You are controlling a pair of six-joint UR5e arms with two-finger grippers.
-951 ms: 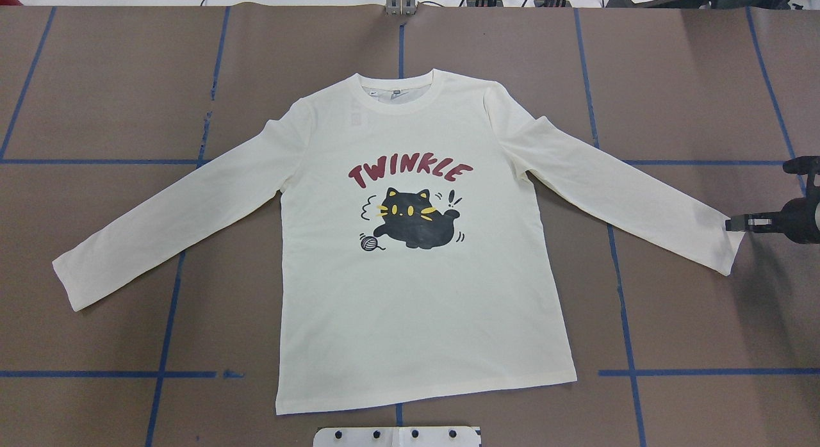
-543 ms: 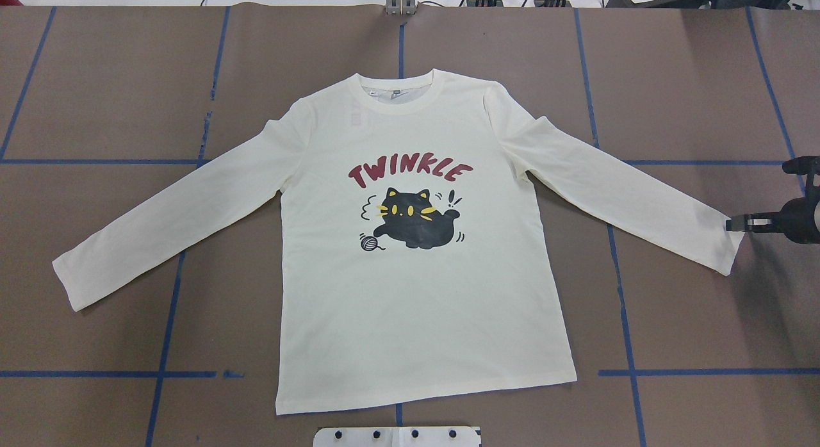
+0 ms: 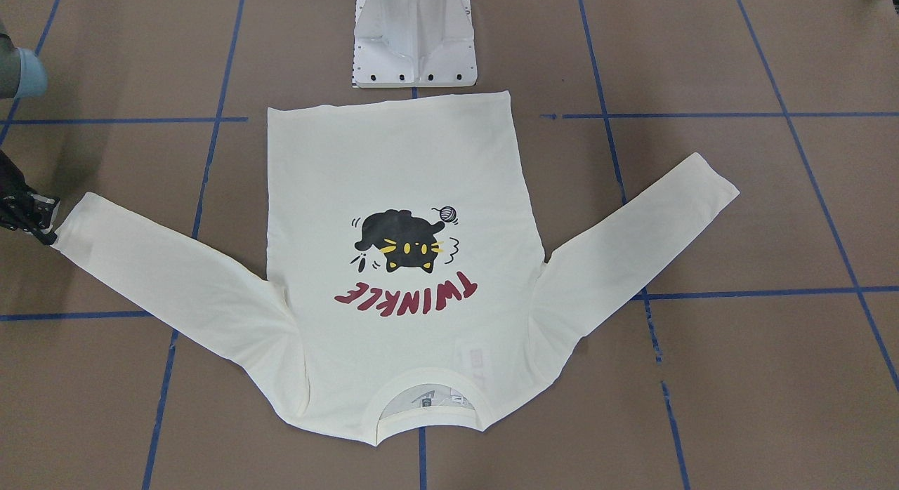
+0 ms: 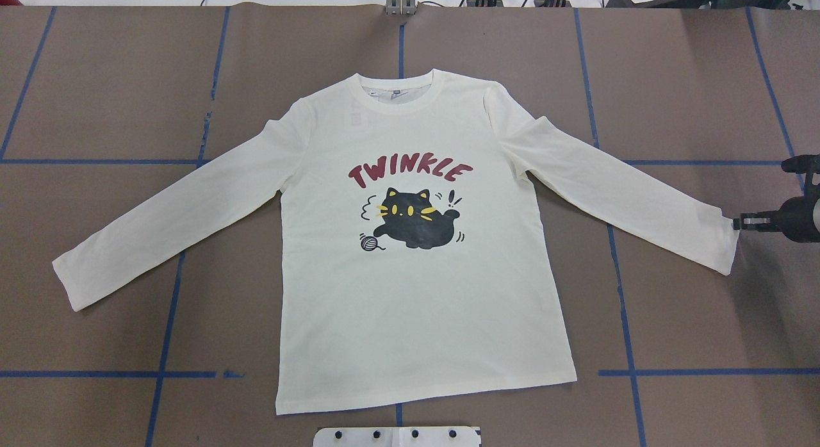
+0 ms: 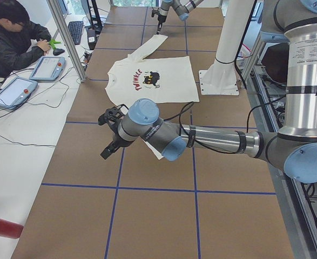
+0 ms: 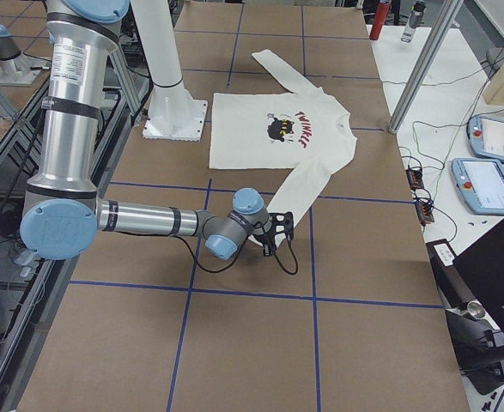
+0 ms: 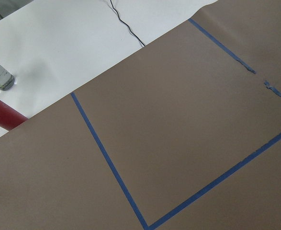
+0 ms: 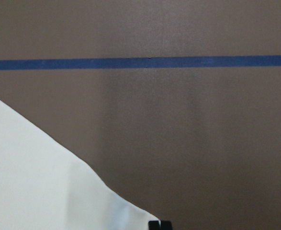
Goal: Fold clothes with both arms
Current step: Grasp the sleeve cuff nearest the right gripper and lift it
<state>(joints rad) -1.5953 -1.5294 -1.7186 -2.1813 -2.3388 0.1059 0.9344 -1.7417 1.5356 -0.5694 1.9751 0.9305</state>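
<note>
Brown paper gridded with blue tape covers the worktop, and the shirt lies flat in its middle, print up, collar away from the robot and both sleeves splayed out to the sides. The right fingers lie low, touching the far corner of the right cuff. They are closed on the cloth, though the wrist view shows only a sliver of black tip beside the cream hem. The left fingers hang above bare paper off the robot's left end, well apart from the left cuff, and how wide they stand I cannot tell. The step in hand looks like taking the right sleeve to fold it over the chest. To do it well, the grip should catch both layers of the cuff, not just the top one. The lift should be only enough to clear the worktop, and the sweep should run inward so the crease falls straight along the shoulder line. A slow carry should keep the body from being dragged out of square. Bringing the left fingers to the other cuff early would let the two sleeves be folded evenly.
</note>
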